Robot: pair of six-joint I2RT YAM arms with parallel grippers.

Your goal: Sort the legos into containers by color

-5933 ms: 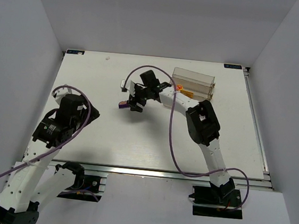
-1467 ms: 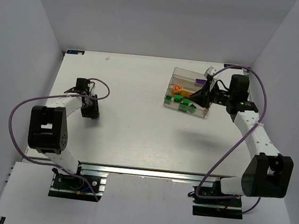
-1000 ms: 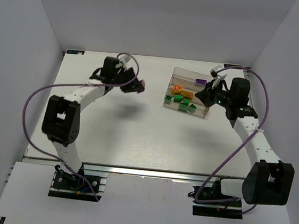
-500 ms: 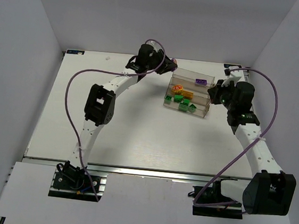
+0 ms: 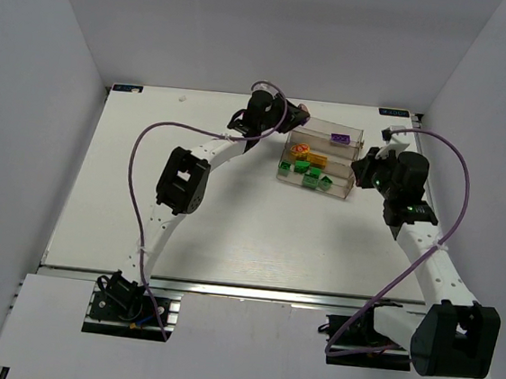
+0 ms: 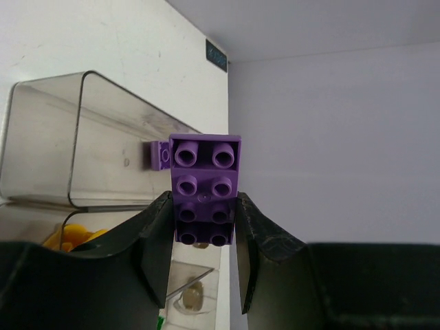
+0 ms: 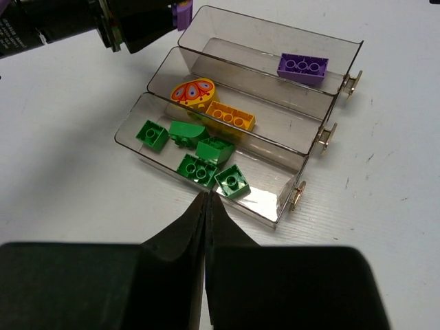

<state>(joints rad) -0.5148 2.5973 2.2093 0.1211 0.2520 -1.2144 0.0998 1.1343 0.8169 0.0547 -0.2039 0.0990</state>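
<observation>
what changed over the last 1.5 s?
Left pincer, carrying a purple brick, swung from the left of the table across to the far-left corner of the containers. Right pincer backed off them rightward. Containers and the bricks inside stayed put.

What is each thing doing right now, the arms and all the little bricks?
Left end effector: shut on purple brick, near top trough.
Right end effector: shut, holding nothing.
Other purple brick: lying in top trough.
Orange-yellow pieces: lying in middle trough.
Green bricks: five, lying in lowest trough.
</observation>
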